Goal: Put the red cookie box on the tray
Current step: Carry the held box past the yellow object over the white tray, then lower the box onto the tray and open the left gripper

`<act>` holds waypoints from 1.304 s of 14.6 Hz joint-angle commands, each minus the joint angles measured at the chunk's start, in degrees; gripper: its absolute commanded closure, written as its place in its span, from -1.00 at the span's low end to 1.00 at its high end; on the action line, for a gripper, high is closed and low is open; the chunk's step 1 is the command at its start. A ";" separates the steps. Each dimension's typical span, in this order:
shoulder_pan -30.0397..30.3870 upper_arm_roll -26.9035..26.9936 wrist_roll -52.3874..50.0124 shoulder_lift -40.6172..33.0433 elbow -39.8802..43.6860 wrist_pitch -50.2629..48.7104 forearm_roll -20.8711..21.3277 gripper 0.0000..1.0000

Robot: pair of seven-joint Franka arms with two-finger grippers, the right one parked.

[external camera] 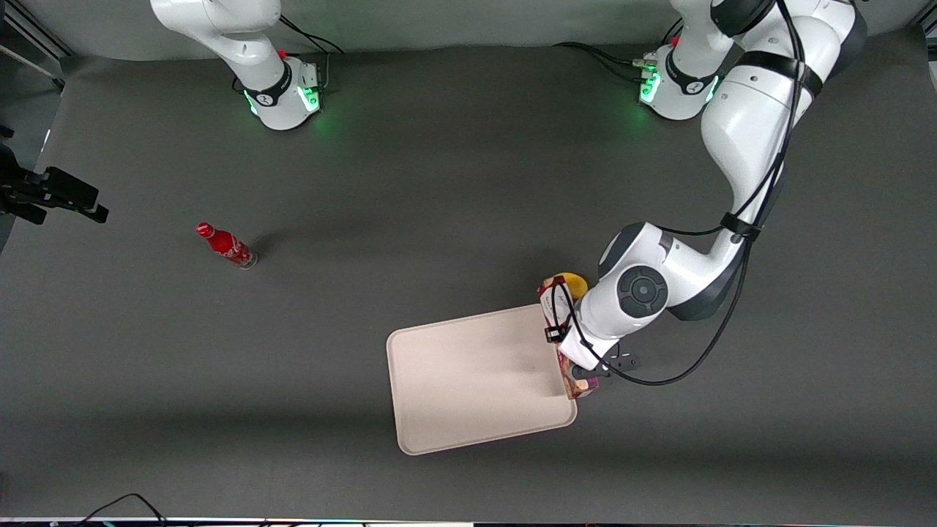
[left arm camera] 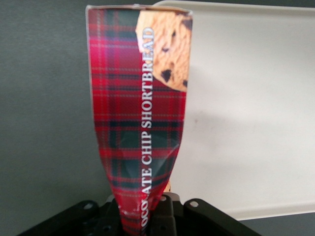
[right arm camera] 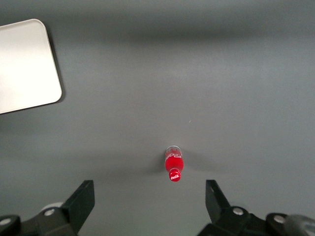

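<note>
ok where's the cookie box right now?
The red cookie box is pinched in the gripper at the tray's edge toward the working arm's end, partly over the rim, with a yellow object beside it.

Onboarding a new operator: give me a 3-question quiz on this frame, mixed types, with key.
1. True or false: the red cookie box already lies flat inside the tray.
2. Multiple choice: what is the gripper doing? A) hanging open over the red bottle B) shut on the red cookie box at the tray's edge toward the working arm C) resting on the yellow object
3. Fill in: the red bottle stands toward the ___ arm's end of the table.

Key: 1 false, the box is at the tray's edge and pinched by the fingers; 2 B; 3 parked.
</note>
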 commanded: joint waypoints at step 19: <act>4.67 -2.75 -1.25 -6.34 9.42 -19.39 -2.18 -1.00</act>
